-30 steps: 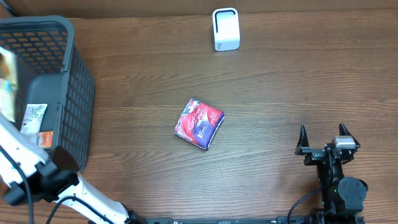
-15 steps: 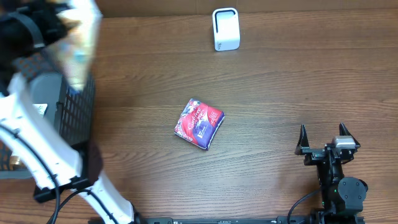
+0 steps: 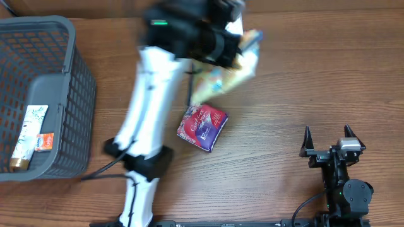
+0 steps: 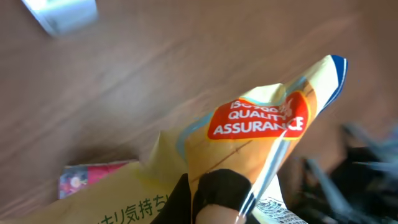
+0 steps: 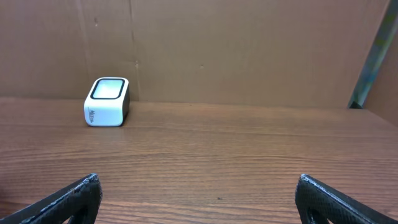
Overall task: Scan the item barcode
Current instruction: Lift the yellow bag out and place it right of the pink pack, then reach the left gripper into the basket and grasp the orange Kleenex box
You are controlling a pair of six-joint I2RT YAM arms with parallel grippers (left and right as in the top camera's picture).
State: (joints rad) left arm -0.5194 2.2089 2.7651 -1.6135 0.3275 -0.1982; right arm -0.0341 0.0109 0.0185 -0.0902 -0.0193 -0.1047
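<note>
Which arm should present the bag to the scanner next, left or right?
Left. The left end effector is shut on the yellow snack bag, held up close to the white scanner. The right end effector sits open and empty at the near right, far from both.

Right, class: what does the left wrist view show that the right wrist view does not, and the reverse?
Only the left wrist view: a yellow bag with a red QUALITY ASSURANCE label, pinched in the shut left gripper, and a corner of a pink pouch on the table. Only the right wrist view: a cardboard wall behind. Both: the open, empty right gripper and the white scanner, blurred in the left wrist view, and the wooden table.
</note>
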